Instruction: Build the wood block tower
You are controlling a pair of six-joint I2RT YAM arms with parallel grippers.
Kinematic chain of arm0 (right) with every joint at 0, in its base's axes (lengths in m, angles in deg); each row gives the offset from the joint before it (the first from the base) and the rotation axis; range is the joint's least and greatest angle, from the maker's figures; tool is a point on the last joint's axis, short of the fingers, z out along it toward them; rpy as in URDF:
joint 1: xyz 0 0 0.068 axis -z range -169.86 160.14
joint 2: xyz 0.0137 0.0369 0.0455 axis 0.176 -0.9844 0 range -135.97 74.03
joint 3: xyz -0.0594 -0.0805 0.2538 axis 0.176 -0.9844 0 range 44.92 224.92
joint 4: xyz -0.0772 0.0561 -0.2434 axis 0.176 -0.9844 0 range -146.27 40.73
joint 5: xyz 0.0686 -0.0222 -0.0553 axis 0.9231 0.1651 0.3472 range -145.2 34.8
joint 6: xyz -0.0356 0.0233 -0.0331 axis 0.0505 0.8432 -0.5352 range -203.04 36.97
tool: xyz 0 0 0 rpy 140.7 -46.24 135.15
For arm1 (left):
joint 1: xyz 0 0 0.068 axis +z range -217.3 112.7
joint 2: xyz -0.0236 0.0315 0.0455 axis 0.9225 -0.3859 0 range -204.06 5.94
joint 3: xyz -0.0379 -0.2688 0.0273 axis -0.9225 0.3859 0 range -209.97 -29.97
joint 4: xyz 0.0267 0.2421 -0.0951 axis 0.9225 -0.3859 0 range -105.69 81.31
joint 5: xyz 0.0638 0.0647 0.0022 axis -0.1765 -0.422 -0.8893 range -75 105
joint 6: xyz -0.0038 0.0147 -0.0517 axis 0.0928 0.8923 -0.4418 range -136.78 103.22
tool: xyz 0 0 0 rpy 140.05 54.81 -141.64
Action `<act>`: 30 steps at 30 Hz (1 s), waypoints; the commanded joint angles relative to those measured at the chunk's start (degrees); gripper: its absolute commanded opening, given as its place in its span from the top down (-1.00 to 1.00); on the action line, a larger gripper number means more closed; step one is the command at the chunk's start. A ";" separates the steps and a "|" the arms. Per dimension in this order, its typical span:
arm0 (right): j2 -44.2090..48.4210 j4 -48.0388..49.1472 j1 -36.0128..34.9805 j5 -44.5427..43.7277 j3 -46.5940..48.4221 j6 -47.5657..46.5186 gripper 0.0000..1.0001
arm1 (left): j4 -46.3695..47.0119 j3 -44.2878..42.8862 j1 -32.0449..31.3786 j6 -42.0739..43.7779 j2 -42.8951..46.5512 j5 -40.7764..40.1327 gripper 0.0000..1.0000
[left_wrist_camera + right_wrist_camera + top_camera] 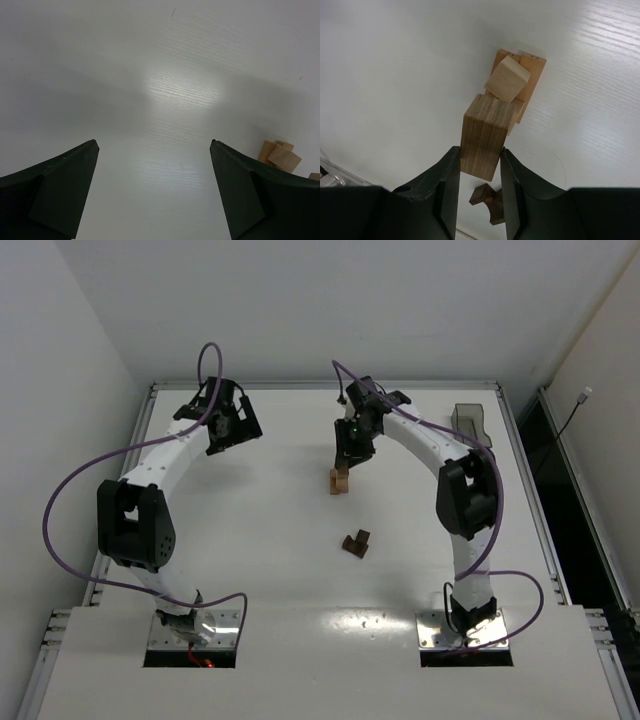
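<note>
While a light tan block (482, 135) is pinched upright between the fingers of the right gripper (479, 150), it is held over the tower (512, 85), which stands near the middle of the table (270, 570), somewhat toward the far side. Whether the block's lower end touches the tower cannot be told from either view. From the right wrist the tower is seen as a pale cube set askew on wider tan pieces.

A small cluster of dark brown blocks (356, 543) is found nearer the arm bases, touching one another and well apart from the tower. Open tabletop is seen on every side of the tower, and the far rim and both side rims are kept well away from it. A smoky bin (467, 420) is placed at the far right corner, close to the right rim and clear of the stack.

The left gripper (228, 430) is held over the far left part of the table, near the far rim. Its jaws are spread wide and nothing is gripped between them. Bare white surface is shown beneath it in the left wrist view, where tan wood of the tower is caught at the right edge, beyond the right-hand finger.
</note>
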 commanded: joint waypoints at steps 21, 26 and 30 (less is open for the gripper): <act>-4.88 0.44 0.69 0.69 5.03 0.52 1.00 | 2.20 1.38 0.79 -0.59 -0.72 0.41 -0.85; -5.50 0.44 0.69 0.16 5.03 0.52 1.00 | 2.20 1.38 0.79 -1.12 -1.25 0.93 -0.85; -6.02 0.44 1.21 0.16 5.03 0.52 1.00 | 2.20 1.38 0.79 -1.12 -1.78 0.93 -0.85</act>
